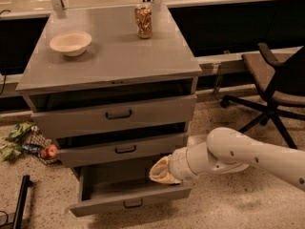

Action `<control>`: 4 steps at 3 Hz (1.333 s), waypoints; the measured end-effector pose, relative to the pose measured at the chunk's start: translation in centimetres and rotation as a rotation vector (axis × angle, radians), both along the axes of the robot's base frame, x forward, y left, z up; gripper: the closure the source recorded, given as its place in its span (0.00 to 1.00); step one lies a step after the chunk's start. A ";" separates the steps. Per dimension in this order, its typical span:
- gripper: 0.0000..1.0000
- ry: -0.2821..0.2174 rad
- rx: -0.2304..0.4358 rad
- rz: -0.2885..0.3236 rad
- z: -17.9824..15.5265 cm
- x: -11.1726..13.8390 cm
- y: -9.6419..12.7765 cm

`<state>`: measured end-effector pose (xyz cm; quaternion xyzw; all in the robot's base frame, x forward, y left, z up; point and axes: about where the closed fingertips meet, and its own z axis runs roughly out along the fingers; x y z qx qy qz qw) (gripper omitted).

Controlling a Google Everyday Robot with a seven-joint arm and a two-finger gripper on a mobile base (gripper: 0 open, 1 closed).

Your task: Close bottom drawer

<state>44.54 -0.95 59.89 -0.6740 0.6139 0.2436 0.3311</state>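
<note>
1. The gripper (161,171) hangs over the right side of the open bottom drawer (102,205), just behind its front panel; it is shut.
2. The drawer stands pulled well out of the cabinet (119,56).
3. Judgement: rigid, light, sliding freely. Push squarely on the panel near the handle (133,203).

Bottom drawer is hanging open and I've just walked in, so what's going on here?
A one-armed robot is working on closing the bottom drawer of the grey cabinet. Its arm reaches in from the right, and the gripper is over the drawer's right end, just behind the front panel. The drawer is pulled well out, not yet closed. A bowl and a can stand on the cabinet top.
</note>
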 end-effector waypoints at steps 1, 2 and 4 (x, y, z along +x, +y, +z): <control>1.00 0.003 0.002 0.000 -0.1 0.0 0.0; 1.00 0.028 0.029 -0.003 -1.7 -0.6 0.3; 1.00 0.106 0.046 0.037 -9.1 -2.8 3.0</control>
